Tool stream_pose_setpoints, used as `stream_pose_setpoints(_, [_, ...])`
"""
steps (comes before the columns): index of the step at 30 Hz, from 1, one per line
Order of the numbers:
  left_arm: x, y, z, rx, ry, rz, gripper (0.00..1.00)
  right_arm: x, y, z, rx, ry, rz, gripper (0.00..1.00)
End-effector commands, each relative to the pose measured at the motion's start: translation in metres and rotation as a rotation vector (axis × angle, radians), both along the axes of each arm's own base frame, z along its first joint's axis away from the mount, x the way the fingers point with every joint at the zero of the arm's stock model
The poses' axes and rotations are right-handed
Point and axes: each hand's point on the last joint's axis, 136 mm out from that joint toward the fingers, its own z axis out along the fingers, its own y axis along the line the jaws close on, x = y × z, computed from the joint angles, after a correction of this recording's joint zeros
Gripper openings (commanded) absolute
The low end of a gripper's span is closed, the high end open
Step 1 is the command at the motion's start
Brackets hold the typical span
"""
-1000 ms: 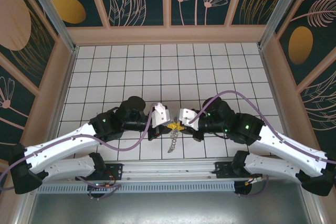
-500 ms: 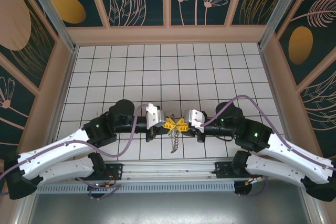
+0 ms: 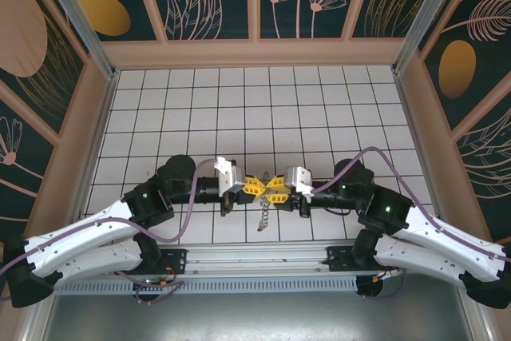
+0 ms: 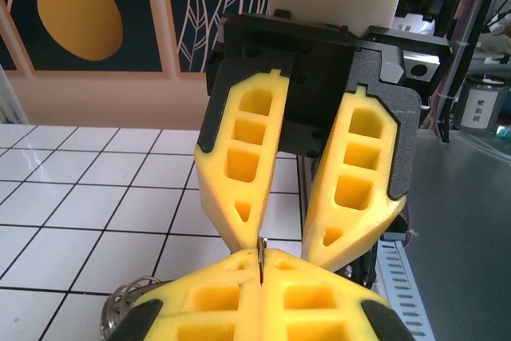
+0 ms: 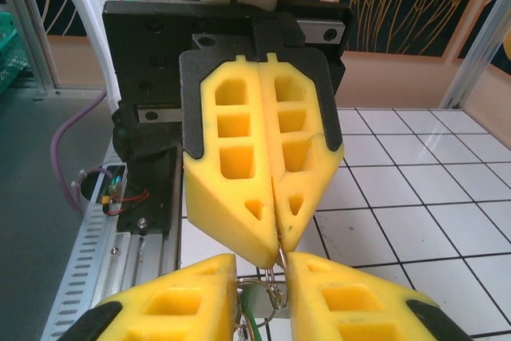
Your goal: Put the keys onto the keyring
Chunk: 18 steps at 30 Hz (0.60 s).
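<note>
Keyring (image 3: 263, 215) is pinched by the closed left end effector (image 3: 258, 188) for steadiness. Right end effector (image 3: 271, 189) is parted narrowly, tip-to-tip, probably for threading.

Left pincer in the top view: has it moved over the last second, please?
Yes: the left pincer has drawn back leftward, judged against the floor tile lines.

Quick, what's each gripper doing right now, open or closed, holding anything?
Left gripper: closed, fingers pinching the thin wire of the keyring.
Right gripper: partly open, the wire sitting in the gap between its fingers.
</note>
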Motion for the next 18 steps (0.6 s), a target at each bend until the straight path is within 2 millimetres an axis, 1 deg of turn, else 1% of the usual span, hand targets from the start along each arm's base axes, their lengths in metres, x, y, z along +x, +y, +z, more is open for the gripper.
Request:
stream_pose_setpoints(1, [-0.0093,-0.0006,0.0264,-0.104,-0.038,-0.051,0.00,0.0004,0.0005,0.0152,0.072,-0.012,-0.012,0.23])
stream_pose_setpoints(6, [-0.0132,-0.0008,0.0289,-0.118,-0.042,-0.074,0.00,0.0034,-0.0011,0.0171,0.085,-0.009,-0.035,0.18])
stream_pose_setpoints(14, [-0.0165,0.0005,0.0327,-0.127,-0.060,-0.090,0.00,0.0075,-0.0028,0.0159,0.093,-0.001,-0.060,0.25])
stream_pose_setpoints(17, [-0.0166,0.0007,0.0340,-0.129,-0.068,-0.091,0.00,0.0086,-0.0041,0.0164,0.104,0.001,-0.071,0.24])
stream_pose_setpoints(18, [-0.0169,0.0008,0.0346,-0.128,-0.070,-0.093,0.00,0.0085,-0.0044,0.0163,0.108,0.004,-0.071,0.23])
